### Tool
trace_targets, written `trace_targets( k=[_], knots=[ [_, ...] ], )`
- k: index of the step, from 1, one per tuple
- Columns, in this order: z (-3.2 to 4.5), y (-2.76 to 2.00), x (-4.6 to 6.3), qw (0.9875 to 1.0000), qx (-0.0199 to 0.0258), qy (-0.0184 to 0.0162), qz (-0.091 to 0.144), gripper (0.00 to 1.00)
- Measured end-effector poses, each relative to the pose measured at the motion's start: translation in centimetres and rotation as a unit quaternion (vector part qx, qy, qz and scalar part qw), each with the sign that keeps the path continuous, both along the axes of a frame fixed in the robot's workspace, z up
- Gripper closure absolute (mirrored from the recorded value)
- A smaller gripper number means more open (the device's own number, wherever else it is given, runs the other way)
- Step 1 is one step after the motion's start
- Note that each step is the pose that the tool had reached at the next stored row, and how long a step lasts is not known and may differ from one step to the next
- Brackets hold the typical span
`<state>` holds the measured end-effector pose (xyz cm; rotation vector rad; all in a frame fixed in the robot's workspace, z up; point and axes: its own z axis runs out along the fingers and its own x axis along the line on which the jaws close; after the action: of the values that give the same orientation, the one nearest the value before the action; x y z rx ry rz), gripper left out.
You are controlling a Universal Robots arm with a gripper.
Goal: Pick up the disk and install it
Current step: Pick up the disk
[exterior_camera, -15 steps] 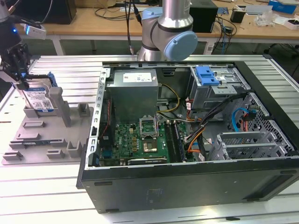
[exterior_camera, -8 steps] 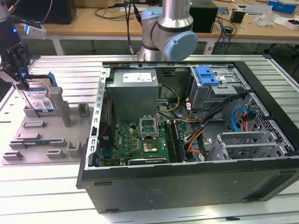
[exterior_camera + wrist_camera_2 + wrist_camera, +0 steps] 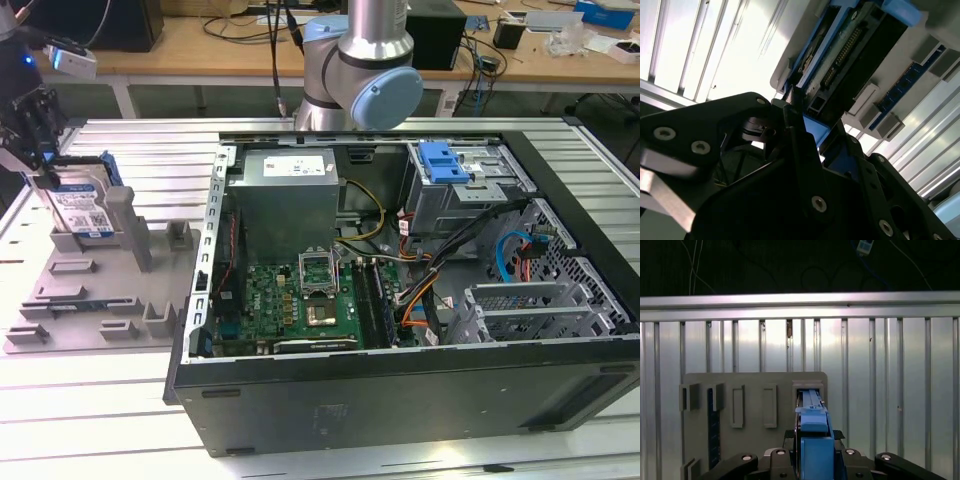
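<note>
One disk [image 3: 82, 208] stands in the grey rack [image 3: 70, 300], long axis upright, connector end up; the jaws grip its top edge.

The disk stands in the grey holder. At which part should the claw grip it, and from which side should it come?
Grip the disk at its upper edge, across the thin blue carrier, coming from above. It stands upright on edge in the grey holder, so the top looks like the freest part. The claw is at that edge.
</note>
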<state>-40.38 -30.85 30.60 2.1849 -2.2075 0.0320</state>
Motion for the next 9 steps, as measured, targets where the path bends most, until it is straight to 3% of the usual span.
trace_targets(
  k=[9],
  knots=[
    [0.91,0.01,0.00,1.0000,0.0000,-0.0004,0.000,0.64]
  ],
)
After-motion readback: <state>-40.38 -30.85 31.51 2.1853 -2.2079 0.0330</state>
